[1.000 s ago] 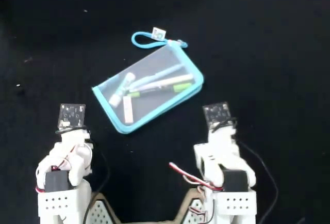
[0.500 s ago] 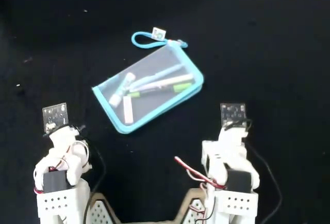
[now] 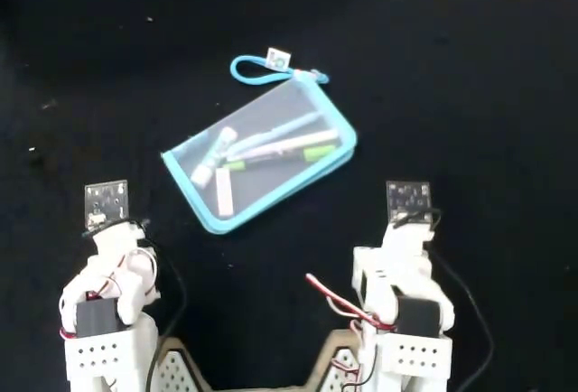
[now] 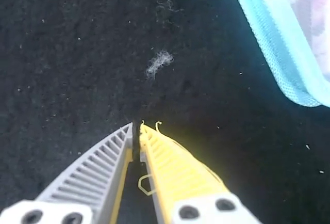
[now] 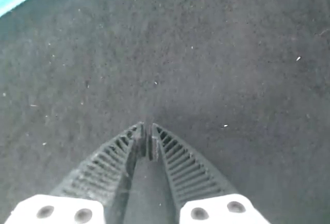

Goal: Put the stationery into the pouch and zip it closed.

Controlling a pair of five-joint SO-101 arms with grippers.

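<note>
Pouch (image 3: 269, 110) lies farther out between the arms, slanting near-left to far-right. Left pincer (image 4: 136, 127) and right pincer (image 5: 146, 127) are pinched together, empty.

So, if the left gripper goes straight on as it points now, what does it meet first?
The left gripper would probably meet the black table, near a small lint tuft; the pouch lies to one side. Depth is unclear.
</note>
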